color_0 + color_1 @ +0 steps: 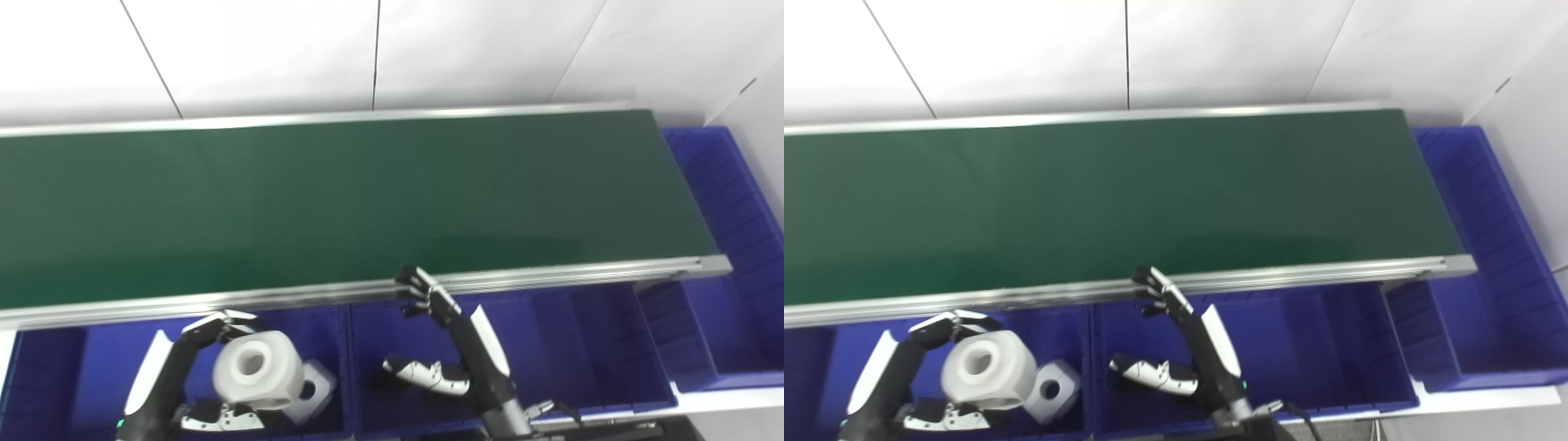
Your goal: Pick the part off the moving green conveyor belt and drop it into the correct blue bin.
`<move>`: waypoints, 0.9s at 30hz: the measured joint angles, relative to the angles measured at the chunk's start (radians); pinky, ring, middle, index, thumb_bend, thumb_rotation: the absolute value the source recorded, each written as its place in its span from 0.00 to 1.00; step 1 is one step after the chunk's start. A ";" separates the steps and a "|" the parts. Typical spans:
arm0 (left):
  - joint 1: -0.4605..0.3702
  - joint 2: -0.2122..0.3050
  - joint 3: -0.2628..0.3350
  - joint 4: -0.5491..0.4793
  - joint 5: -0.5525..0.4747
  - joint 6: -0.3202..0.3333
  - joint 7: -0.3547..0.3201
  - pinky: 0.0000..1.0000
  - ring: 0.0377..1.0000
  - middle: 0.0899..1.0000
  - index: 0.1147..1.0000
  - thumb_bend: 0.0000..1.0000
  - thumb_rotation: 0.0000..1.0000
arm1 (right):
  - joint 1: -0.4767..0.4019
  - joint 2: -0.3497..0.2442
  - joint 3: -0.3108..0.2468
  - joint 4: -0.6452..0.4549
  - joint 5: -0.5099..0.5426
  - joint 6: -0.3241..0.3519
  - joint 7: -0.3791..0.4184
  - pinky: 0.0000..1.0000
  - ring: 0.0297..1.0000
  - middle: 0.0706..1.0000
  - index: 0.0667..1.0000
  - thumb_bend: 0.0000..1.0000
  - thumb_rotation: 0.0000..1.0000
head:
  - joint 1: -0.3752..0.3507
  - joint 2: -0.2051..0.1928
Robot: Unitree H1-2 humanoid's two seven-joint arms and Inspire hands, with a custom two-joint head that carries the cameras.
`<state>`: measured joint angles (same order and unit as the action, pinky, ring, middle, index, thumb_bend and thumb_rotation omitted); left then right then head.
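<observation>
Two hands showing at lower frame: left hand (202, 373) is clutching the white part (258, 370) over the lower-left blue bin (55, 367), right hand (438, 343) is hanging spread and empty; fingers should be opening low, clear of the second part (315, 389) lying inside.

Head cameras side by side, looking down, sharing conveyor belt (343, 202), bins (1311, 343).
</observation>
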<state>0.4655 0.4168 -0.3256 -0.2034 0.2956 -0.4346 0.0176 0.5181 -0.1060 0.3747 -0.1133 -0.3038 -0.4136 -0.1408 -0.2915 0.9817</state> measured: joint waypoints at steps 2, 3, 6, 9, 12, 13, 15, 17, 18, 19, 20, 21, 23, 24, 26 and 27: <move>0.000 0.007 -0.012 0.000 0.038 0.000 0.005 0.43 0.46 0.43 0.45 0.52 0.00 | 0.002 -0.002 -0.006 -0.002 0.003 0.000 0.006 0.67 0.80 0.85 0.90 0.66 0.50 | 0.018 0.005; 0.001 0.009 -0.016 0.000 0.059 0.000 0.006 0.44 0.48 0.43 0.44 0.52 0.00 | 0.003 -0.003 -0.010 -0.005 0.007 0.000 0.013 0.67 0.80 0.85 0.90 0.65 0.49 | 0.041 0.008; 0.005 0.001 -0.012 0.002 0.111 0.002 -0.007 0.46 0.51 0.44 0.43 0.52 0.00 | 0.011 -0.008 -0.020 -0.029 0.025 0.000 0.033 0.67 0.80 0.85 0.90 0.64 0.47 | 0.078 0.009; 0.006 -0.027 -0.007 0.001 0.170 0.034 -0.033 0.47 0.52 0.44 0.43 0.52 0.00 | 0.015 -0.010 -0.030 -0.037 0.043 0.000 0.049 0.67 0.80 0.84 0.90 0.65 0.48 | 0.097 0.011; 0.013 -0.055 0.002 0.000 0.225 0.064 -0.039 0.49 0.55 0.45 0.42 0.52 0.00 | 0.018 -0.011 -0.040 -0.039 0.052 0.000 0.064 0.68 0.79 0.84 0.90 0.65 0.48 | 0.133 0.014; 0.015 -0.062 0.006 -0.003 0.253 0.075 -0.039 0.50 0.56 0.45 0.42 0.52 0.00 | 0.020 -0.012 -0.043 -0.040 0.056 0.000 0.068 0.68 0.79 0.84 0.90 0.65 0.48 | 0.135 0.015; 0.023 -0.082 0.020 -0.021 0.319 0.112 -0.039 0.57 0.60 0.55 0.43 0.51 0.04 | 0.022 -0.013 -0.050 -0.045 0.061 0.000 0.077 0.68 0.79 0.83 0.90 0.65 0.49 | 0.146 0.017; 0.034 -0.107 0.030 -0.040 0.392 0.167 -0.037 0.67 0.64 0.61 0.43 0.51 0.06 | 0.024 -0.013 -0.058 -0.049 0.062 0.000 0.086 0.68 0.79 0.83 0.90 0.65 0.49 | 0.160 0.017; 0.039 -0.119 0.032 -0.049 0.436 0.199 -0.038 0.73 0.66 0.63 0.43 0.51 0.07 | 0.025 -0.013 -0.061 -0.051 0.062 0.000 0.088 0.68 0.79 0.83 0.90 0.65 0.49 | 0.160 0.017; 0.044 -0.131 0.033 -0.062 0.485 0.232 -0.039 0.79 0.70 0.66 0.57 0.56 0.21 | 0.027 -0.013 -0.064 -0.053 0.063 0.000 0.089 0.68 0.79 0.83 0.90 0.65 0.50 | 0.170 0.015; 0.051 -0.142 0.034 -0.075 0.535 0.265 -0.044 0.82 0.71 0.68 0.62 0.59 0.27 | 0.029 -0.013 -0.067 -0.057 0.065 0.000 0.093 0.68 0.79 0.83 0.90 0.65 0.50 | 0.176 0.015; 0.056 -0.153 0.035 -0.093 0.582 0.306 -0.061 0.85 0.74 0.70 0.67 0.61 0.31 | 0.029 -0.014 -0.070 -0.062 0.067 0.000 0.099 0.68 0.79 0.83 0.90 0.65 0.50 | 0.184 0.015; 0.063 -0.177 0.035 -0.123 0.654 0.378 -0.089 0.88 0.76 0.72 0.70 0.62 0.33 | 0.029 -0.013 -0.073 -0.065 0.073 0.000 0.106 0.68 0.79 0.83 0.90 0.65 0.50 | 0.187 0.015; 0.063 -0.188 0.036 -0.134 0.679 0.404 -0.105 0.90 0.77 0.72 0.71 0.62 0.35 | 0.029 -0.013 -0.074 -0.065 0.077 0.000 0.108 0.68 0.79 0.83 0.90 0.65 0.50 | 0.190 0.017; 0.061 -0.208 0.032 -0.151 0.729 0.459 -0.145 0.95 0.80 0.74 0.73 0.63 0.39 | 0.030 -0.013 -0.078 -0.065 0.079 0.000 0.112 0.67 0.79 0.83 0.90 0.65 0.50 | 0.198 0.017; 0.060 -0.213 0.029 -0.155 0.748 0.477 -0.164 0.96 0.81 0.75 0.73 0.63 0.41 | 0.030 -0.013 -0.080 -0.065 0.080 0.000 0.112 0.67 0.79 0.83 0.90 0.65 0.50 | 0.199 0.017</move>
<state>0.5253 0.2034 -0.2965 -0.3585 1.0436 0.0426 -0.1460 0.5477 -0.1192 0.2947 -0.1784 -0.2238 -0.4131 -0.0285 -0.0921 0.9986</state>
